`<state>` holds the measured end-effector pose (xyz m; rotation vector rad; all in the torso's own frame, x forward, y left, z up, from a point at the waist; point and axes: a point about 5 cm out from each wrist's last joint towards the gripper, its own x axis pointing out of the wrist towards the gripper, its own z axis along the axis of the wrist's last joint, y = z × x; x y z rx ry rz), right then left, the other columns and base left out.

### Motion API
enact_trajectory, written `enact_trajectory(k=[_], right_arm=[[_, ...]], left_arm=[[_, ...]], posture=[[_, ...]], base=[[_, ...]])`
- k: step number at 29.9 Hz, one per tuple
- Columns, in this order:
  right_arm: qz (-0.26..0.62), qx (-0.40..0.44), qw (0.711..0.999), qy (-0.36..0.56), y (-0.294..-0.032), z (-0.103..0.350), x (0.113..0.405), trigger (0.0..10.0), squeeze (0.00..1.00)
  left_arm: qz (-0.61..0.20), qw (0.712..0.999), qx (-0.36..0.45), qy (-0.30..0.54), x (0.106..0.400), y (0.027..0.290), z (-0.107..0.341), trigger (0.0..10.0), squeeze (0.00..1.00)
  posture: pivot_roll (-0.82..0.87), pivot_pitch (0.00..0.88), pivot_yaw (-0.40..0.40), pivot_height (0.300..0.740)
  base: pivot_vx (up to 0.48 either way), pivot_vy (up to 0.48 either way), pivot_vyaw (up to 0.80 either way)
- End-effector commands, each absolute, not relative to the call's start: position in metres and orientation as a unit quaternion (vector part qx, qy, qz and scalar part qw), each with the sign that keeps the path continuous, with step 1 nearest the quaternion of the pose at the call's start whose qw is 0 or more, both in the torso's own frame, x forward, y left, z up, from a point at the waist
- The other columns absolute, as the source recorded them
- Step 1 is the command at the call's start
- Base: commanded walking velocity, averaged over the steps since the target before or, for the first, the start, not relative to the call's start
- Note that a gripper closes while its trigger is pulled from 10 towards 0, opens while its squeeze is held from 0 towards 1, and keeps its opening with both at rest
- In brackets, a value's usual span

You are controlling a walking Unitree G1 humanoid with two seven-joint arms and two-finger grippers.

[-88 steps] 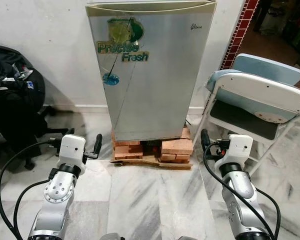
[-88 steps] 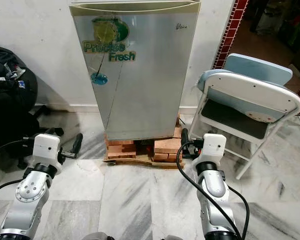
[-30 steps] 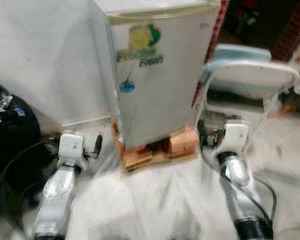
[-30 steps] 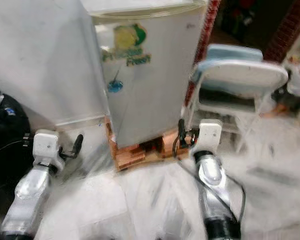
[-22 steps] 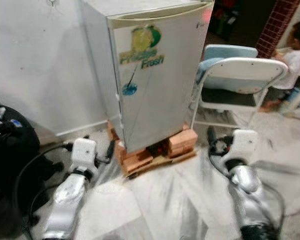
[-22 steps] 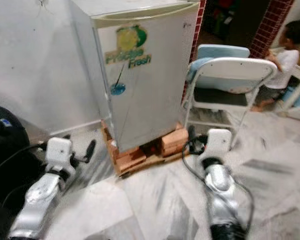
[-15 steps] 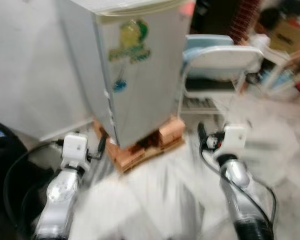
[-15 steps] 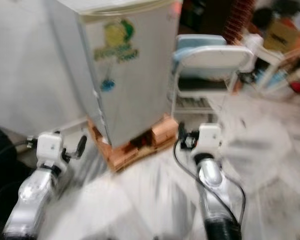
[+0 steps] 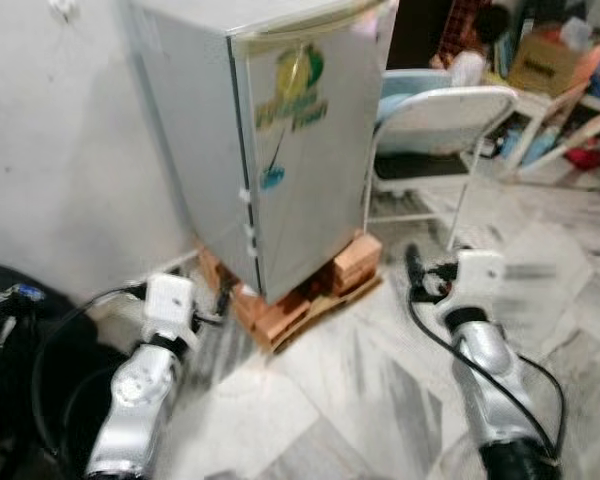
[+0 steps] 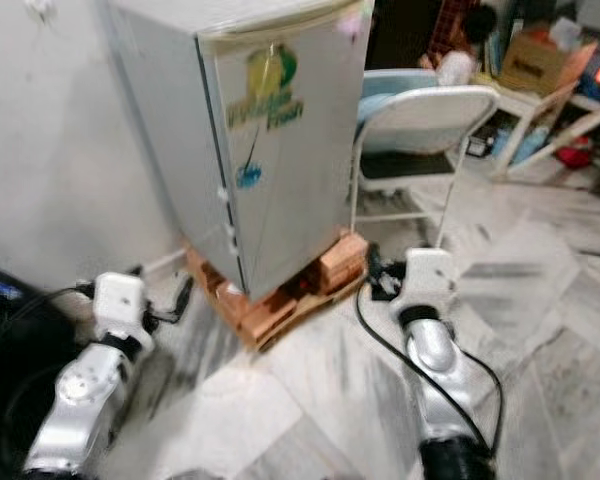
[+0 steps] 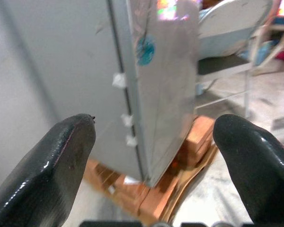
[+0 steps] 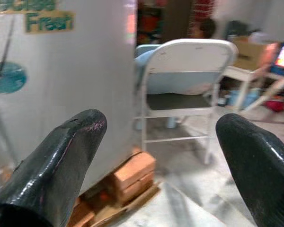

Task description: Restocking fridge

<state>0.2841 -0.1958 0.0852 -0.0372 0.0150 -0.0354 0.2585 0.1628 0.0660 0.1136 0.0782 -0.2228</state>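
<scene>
A closed silver fridge stands on bricks in front of the robot, with both grippers empty and low before it.

At the far left a black office chair with things on it stands on the marble floor [image 9: 380, 400] beside the white wall [image 9: 70, 150]. The left gripper [image 11: 154, 156] has its fingers spread apart and holds nothing; it is near the hinge corner of the fridge [image 9: 280, 150], not touching it. The fridge door is shut, so its inside is not seen; it carries a green "Fresh" sticker [image 9: 298, 88]. The fridge rests on bricks [image 9: 310, 295] and cardboard. The right gripper [image 12: 165, 156] also has its fingers released and empty, near the fridge's right bottom corner. Just right of the fridge stand folding chairs [image 9: 435, 125]. Behind them a person [image 9: 475, 45] sits near a cardboard box [image 9: 545, 62].
</scene>
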Motion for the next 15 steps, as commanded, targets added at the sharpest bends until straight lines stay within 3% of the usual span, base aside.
enact_trajectory(k=[1,7,15], right_arm=[[-0.007,-0.017,1.0,-0.008,-0.1882,0.0927,0.2886,10.0,0.0],[-0.006,-0.019,1.0,-0.009,-0.1886,0.0929,0.2885,10.0,0.0],[-0.005,-0.023,1.0,-0.007,-0.1897,0.092,0.289,10.0,0.0]], left_arm=[[-0.111,0.991,0.062,0.035,0.2601,0.1677,0.0684,10.0,0.0],[-0.114,0.991,0.055,0.036,0.2585,0.1649,0.0674,10.0,0.0],[-0.113,0.992,0.04,0.039,0.2588,0.1622,0.0658,10.0,0.0]], posture=[[0.04,0.0,-0.01,0.74],[0.04,0.0,-0.012,0.74],[0.04,0.0,-0.016,0.74]], base=[[0.401,0.262,-0.8],[0.403,0.259,-0.8],[0.394,0.273,-0.1]])
